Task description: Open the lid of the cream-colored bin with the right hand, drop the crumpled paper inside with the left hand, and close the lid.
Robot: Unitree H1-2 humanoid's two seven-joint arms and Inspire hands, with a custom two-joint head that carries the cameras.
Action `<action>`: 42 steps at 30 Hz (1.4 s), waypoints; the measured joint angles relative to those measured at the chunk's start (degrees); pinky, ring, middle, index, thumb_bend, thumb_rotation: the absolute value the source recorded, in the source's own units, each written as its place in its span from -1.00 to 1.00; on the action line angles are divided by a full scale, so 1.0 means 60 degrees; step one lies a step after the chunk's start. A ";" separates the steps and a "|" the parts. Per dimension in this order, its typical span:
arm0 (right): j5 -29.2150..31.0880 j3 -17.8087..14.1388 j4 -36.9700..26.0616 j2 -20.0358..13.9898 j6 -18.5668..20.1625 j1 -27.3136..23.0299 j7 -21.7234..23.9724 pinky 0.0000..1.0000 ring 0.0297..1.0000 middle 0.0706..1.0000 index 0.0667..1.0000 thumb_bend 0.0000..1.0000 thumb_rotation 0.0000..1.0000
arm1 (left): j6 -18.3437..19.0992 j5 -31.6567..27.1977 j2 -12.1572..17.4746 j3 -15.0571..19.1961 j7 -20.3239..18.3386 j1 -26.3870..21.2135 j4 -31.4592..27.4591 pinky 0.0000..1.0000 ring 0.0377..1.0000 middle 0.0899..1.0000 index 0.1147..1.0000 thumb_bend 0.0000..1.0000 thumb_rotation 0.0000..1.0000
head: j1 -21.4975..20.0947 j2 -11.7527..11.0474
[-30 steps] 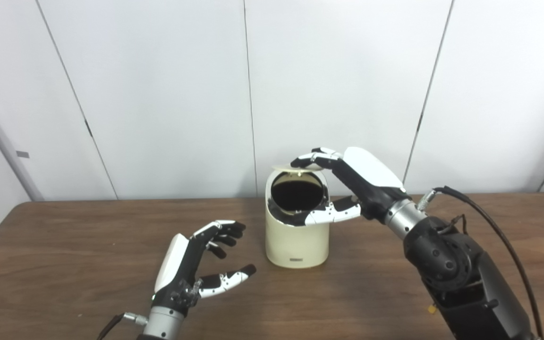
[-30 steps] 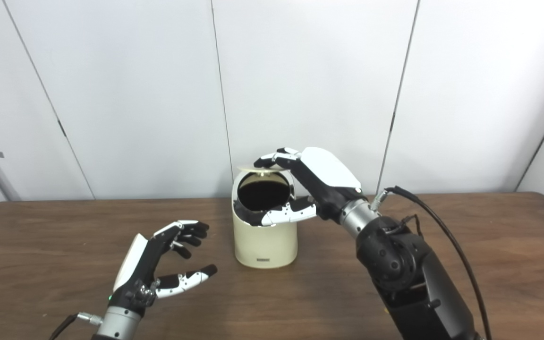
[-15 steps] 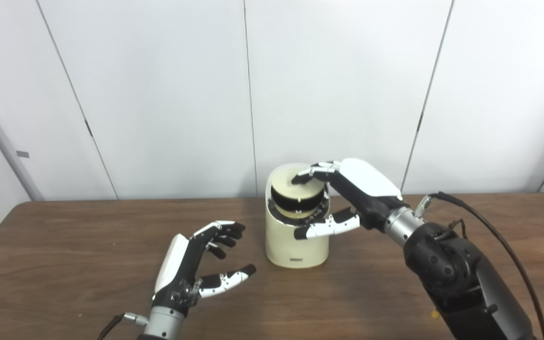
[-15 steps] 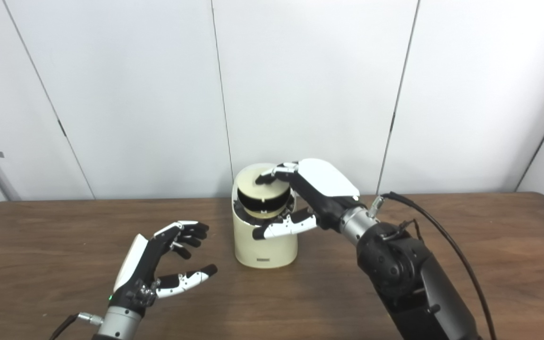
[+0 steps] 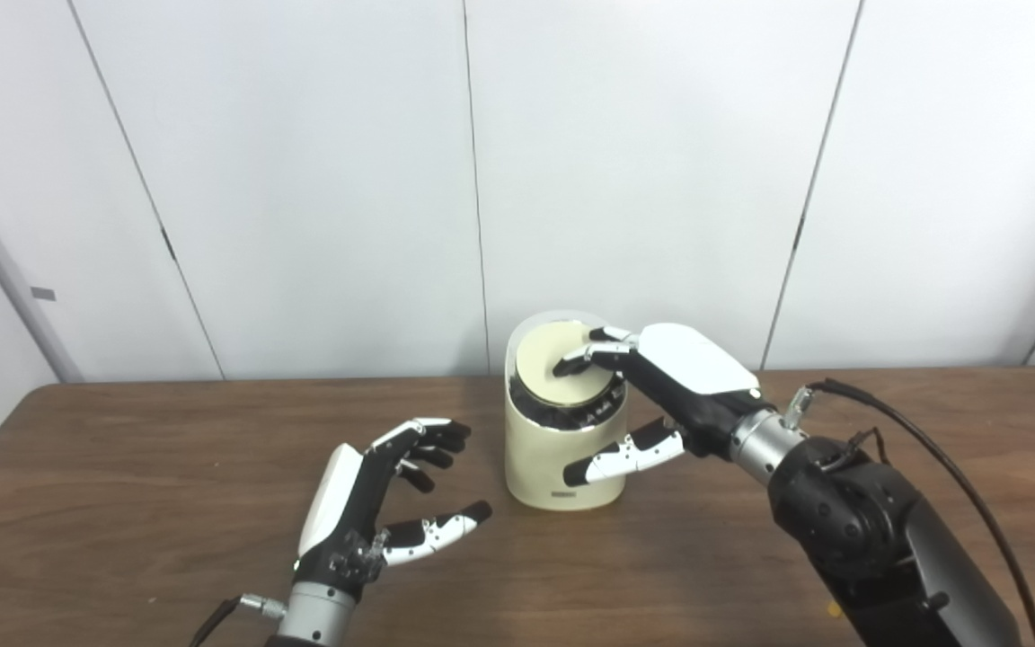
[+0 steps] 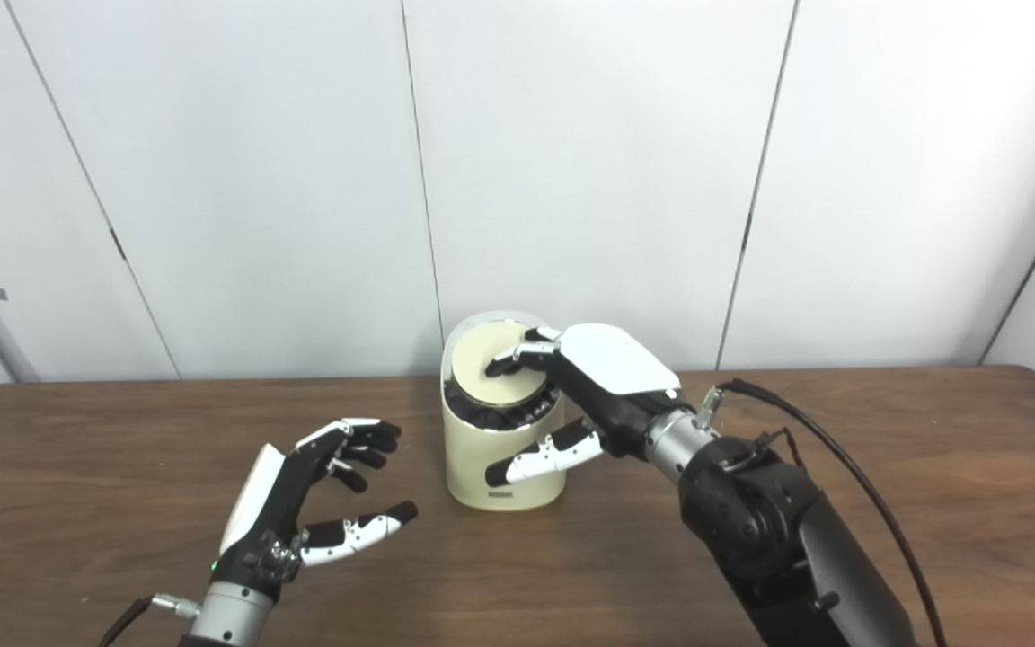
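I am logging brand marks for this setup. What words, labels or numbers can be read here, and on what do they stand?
No text can be read.
Small dark label low on the front of the cream-colored cylindrical plastic bin: too small and blurred to read.
Small grey tag on the white wall panel: no legible text.

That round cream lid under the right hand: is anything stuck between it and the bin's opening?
Nothing visible blocks it. The right hand's fingers rest on the round cream lid, which sits almost flush in the cream-colored bin's rim. The left hand waits empty, apart.
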 measured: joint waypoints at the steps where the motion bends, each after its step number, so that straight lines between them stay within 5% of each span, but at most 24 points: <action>1: -0.0011 0.0001 -0.0001 0.0000 -0.0028 0.0015 -0.0001 0.75 0.85 0.51 0.51 0.42 0.08 | 0.0000 -0.0003 0.0000 0.0003 0.0000 0.0000 0.0000 0.03 0.26 0.31 0.32 0.39 -0.78 | 0.0015 0.0015; 23: -0.0785 0.0275 -0.0089 -0.0125 -0.0646 0.0284 -0.0177 0.99 0.84 0.44 0.42 0.43 0.09 | 0.0151 -0.0022 -0.0019 0.0003 -0.0004 0.0029 -0.0282 0.02 0.26 0.30 0.31 0.39 -0.76 | 0.0088 0.0308; 42: -0.1311 0.0602 -0.0167 -0.0313 -0.0850 0.0114 0.0026 0.85 0.80 0.40 0.40 0.51 0.19 | 0.0355 -0.0024 -0.0018 0.0000 -0.0032 0.0077 -0.0392 0.02 0.26 0.30 0.32 0.39 -0.75 | 0.0132 0.0425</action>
